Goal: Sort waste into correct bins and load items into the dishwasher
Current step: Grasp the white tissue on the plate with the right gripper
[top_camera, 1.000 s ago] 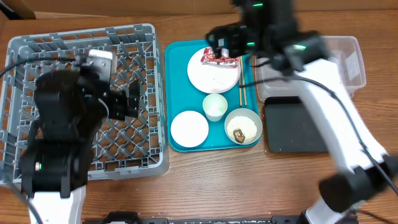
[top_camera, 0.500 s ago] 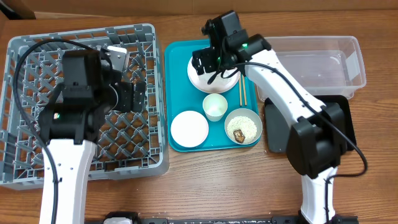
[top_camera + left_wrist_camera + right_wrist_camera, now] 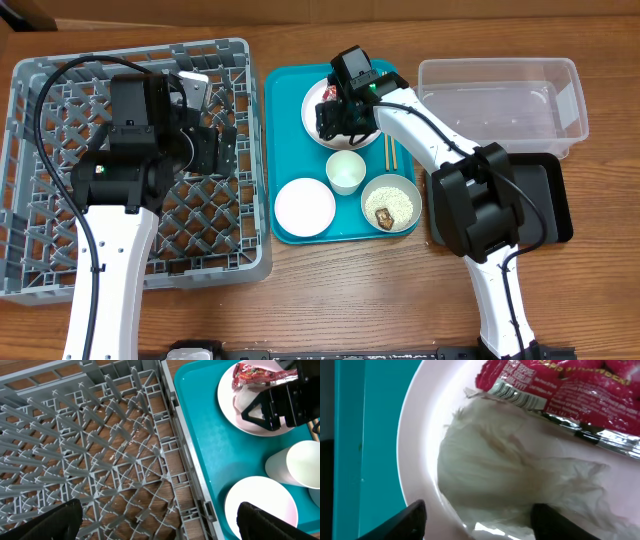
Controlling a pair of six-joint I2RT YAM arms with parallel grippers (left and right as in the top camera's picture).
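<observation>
A pale pink plate (image 3: pixel 358 130) on the teal tray holds a red shiny wrapper (image 3: pixel 560 390) and a crumpled white tissue (image 3: pixel 520 480). My right gripper (image 3: pixel 480 527) is open, low over the plate (image 3: pixel 417 460), with its fingers either side of the tissue. It covers the plate's middle in the overhead view (image 3: pixel 335 115). My left gripper (image 3: pixel 157 527) is open and empty above the right side of the grey dish rack (image 3: pixel 60 120). A cup (image 3: pixel 347 172), an empty bowl (image 3: pixel 304 207), a bowl of rice (image 3: pixel 392 197) with a brown lump (image 3: pixel 383 215) and chopsticks (image 3: pixel 389 152) lie on the tray.
The teal tray (image 3: pixel 285 110) sits between the rack and the bins. The clear tub (image 3: pixel 500 100) stands at the back right, with the black tray (image 3: pixel 545 200) in front of it, partly under the right arm. The rack (image 3: pixel 100 450) holds nothing.
My right arm has come down from above the tray's back edge onto the plate, fingers now around the tissue. My left arm has settled lower over the rack.
</observation>
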